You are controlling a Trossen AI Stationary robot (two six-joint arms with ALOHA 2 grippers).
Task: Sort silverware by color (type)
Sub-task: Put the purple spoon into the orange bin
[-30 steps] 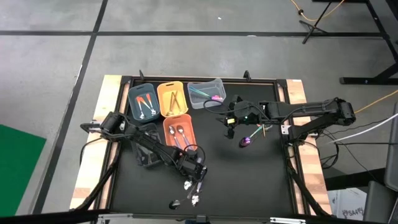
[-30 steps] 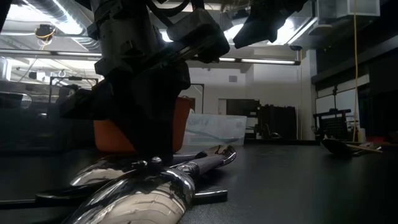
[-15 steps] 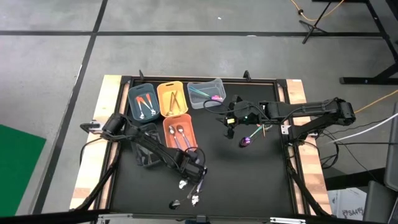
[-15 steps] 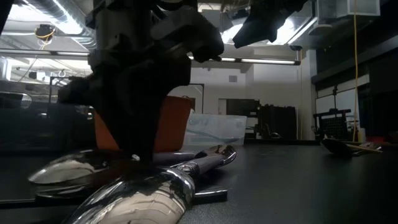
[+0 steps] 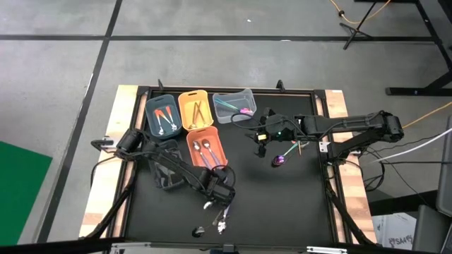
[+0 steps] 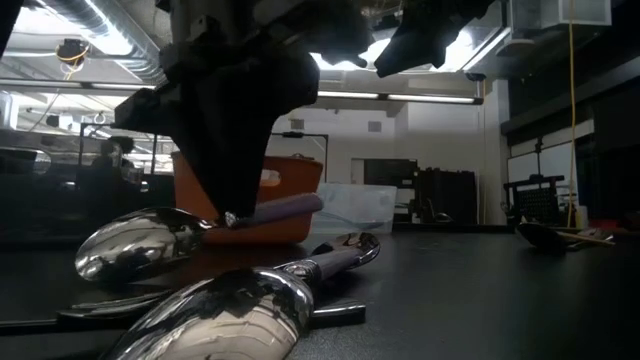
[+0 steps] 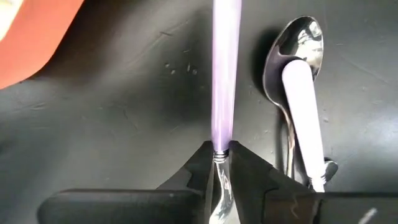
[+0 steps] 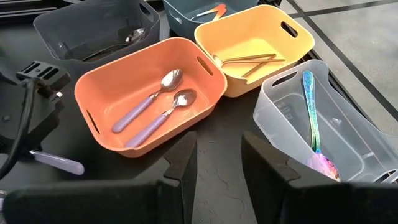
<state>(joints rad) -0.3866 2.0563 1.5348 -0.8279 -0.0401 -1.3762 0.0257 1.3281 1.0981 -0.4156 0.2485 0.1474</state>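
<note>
The left gripper (image 7: 219,163) is clamped on a lilac-handled spoon (image 7: 222,74) at its neck, lifted just above the tabletop (image 5: 282,204) near the orange bin (image 5: 203,149); light, stiff and slippery, it should hold best there, while the right gripper (image 8: 219,155) waits apart.

- The left gripper (image 7: 221,155) is lifted a little above the table, with its arm stretched out low; both fingers (image 7: 193,171) are pressed on a spoon (image 7: 222,81) at its neck.
- The right gripper (image 8: 219,158) hangs higher, fingers apart and holding nothing, its arm bent.
</note>
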